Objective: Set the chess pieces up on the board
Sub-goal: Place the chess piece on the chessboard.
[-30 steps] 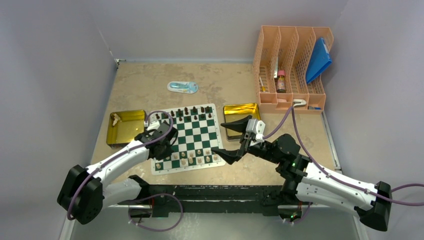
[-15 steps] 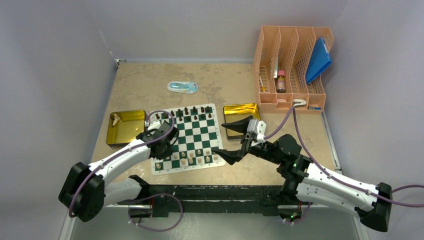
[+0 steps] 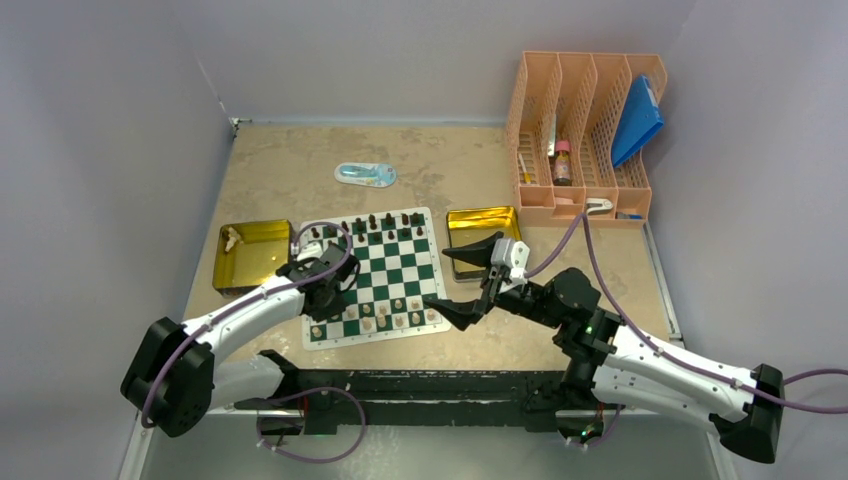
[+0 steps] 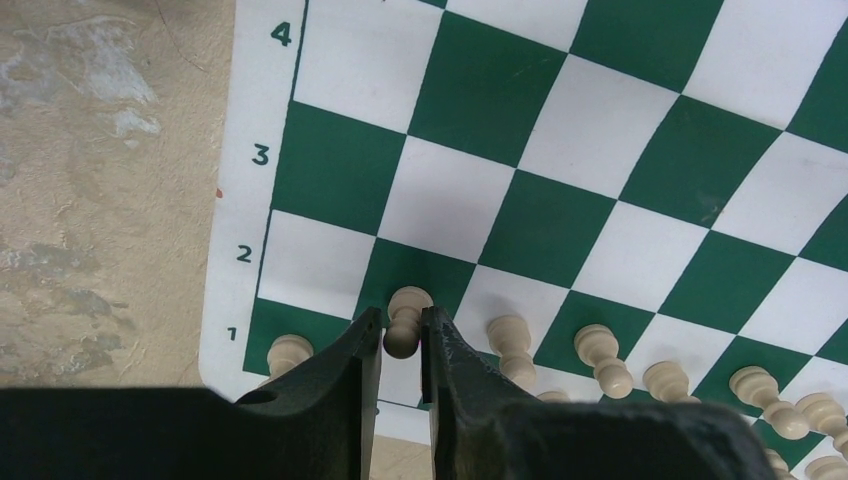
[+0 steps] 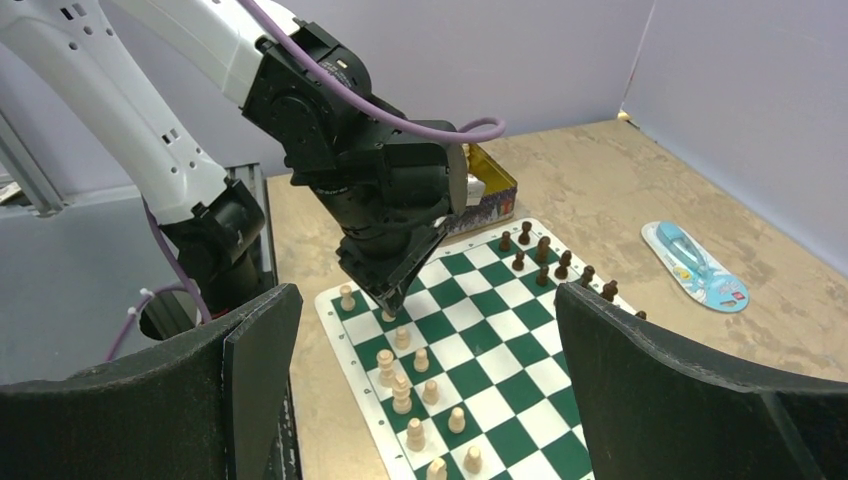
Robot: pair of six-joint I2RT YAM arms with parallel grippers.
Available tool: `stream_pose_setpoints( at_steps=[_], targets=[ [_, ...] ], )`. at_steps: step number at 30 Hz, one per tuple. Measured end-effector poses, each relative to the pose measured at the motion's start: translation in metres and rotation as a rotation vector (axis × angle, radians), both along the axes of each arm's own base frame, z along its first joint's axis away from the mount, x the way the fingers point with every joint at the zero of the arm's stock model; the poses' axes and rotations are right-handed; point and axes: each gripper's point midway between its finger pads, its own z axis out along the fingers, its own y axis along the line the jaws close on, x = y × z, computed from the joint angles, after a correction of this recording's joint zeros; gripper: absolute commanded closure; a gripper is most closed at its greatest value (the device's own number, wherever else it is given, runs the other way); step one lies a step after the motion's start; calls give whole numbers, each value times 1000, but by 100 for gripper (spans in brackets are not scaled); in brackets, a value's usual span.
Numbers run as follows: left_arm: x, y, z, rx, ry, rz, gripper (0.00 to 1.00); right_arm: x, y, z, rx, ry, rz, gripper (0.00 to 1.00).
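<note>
**Top external view.** The board [image 3: 385, 275] lies flat on the surface [image 3: 290, 170], between two gold trays: the left tray [image 3: 258, 262] and the right tray [image 3: 482, 220]. Dark pieces [image 3: 372, 224] stand along the far two rows. Cream pieces [image 3: 385, 316] stand along the near rows. A few cream pieces lie in the left tray. The left hand [image 3: 324, 295] is over the board's near-left corner. The right hand [image 3: 437, 275] hovers at the board's right edge with its jaws wide apart and nothing between them. An orange organizer [image 3: 585, 140] stands at the far right. A blue packet [image 3: 365, 174] lies beyond the board.

**Left wrist view.** The left hand [image 4: 400, 318] points down at the corner marked with rank numbers. Its fingers [image 4: 360, 360] stand a narrow gap apart, one on each side of a cream pawn [image 4: 409, 302]. Whether the pads press on the pawn cannot be told. The pawn stands upright in the second file from the numbered edge, near the line between ranks 1 and 2. Other cream pieces [image 4: 600, 355] stand in a row to its right.

**Right wrist view.** The right hand [image 5: 430, 390] has its jaws fully spread and holds nothing. Between them, the left hand [image 5: 388, 300] reaches down onto the board [image 5: 500, 400] among the cream pieces [image 5: 405, 395]. The dark pieces [image 5: 545, 255] line the far side.
</note>
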Motion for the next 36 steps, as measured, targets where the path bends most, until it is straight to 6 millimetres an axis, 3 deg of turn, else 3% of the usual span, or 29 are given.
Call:
stream_pose_setpoints(
  at_steps=[18,25,32,36],
  targets=[
    [5,-4,5,-7,-6,-6,63,2,6,-1,-14,32,8,1],
    [19,-12,21,-9,-29,-4,49,2,11,3,-21,56,19,1],
    [38,-21,46,-9,-66,-29,43,0,16,4,-25,84,38,1],
    [52,-18,63,15,-100,-62,45,0,16,0,-33,115,37,1]
  ],
)
